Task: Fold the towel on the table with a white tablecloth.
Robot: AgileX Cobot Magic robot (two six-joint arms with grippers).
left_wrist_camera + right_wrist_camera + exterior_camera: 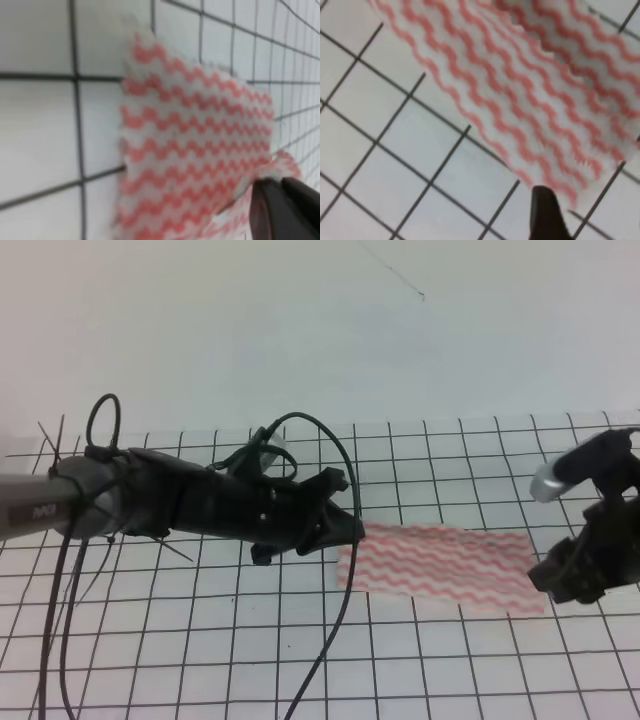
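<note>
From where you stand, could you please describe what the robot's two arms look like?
Both are black. The left arm has a grey tubular link, zip ties with stray ends and a black cable looping over it and trailing down. The right arm is blocky, with a pale cylindrical piece near its top.

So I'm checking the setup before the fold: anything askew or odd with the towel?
The towel lies flat but slightly skewed to the tablecloth grid. In the left wrist view its near corner lifts and curls beside the dark fingers. No damage shows.

Both claws crowd the towel (440, 568) ends; bare grid table (300, 660) lies open around.
</note>
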